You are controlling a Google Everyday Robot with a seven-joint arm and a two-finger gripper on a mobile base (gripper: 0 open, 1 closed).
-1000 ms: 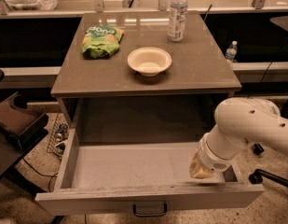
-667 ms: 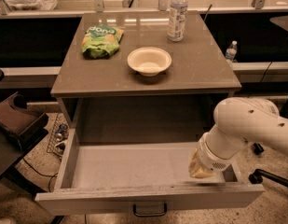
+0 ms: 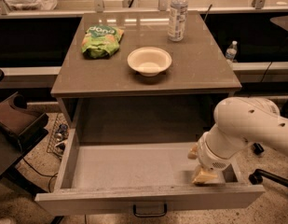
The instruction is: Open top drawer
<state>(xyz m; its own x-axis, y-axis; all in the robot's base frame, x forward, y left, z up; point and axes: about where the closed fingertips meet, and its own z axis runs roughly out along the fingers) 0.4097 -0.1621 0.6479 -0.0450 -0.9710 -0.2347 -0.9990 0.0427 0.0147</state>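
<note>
The top drawer (image 3: 87, 199) is a wide grey drawer pulled far out from under the grey counter (image 3: 199, 73). Its inside is bare. Its black bar handle (image 3: 150, 212) shows at the centre of the front panel, at the bottom edge of the view. My gripper (image 3: 202, 174) hangs from the white arm (image 3: 246, 125) over the drawer's right front corner, just behind the front panel. It is apart from the handle. The lower drawers are out of view.
On the counter stand a green snack bag (image 3: 101, 40), a white bowl (image 3: 149, 61) and a water bottle (image 3: 178, 14). Another small bottle (image 3: 231, 51) stands on the shelf to the right. A dark chair (image 3: 15, 120) is at the left. A black chair base (image 3: 269, 176) is at the right.
</note>
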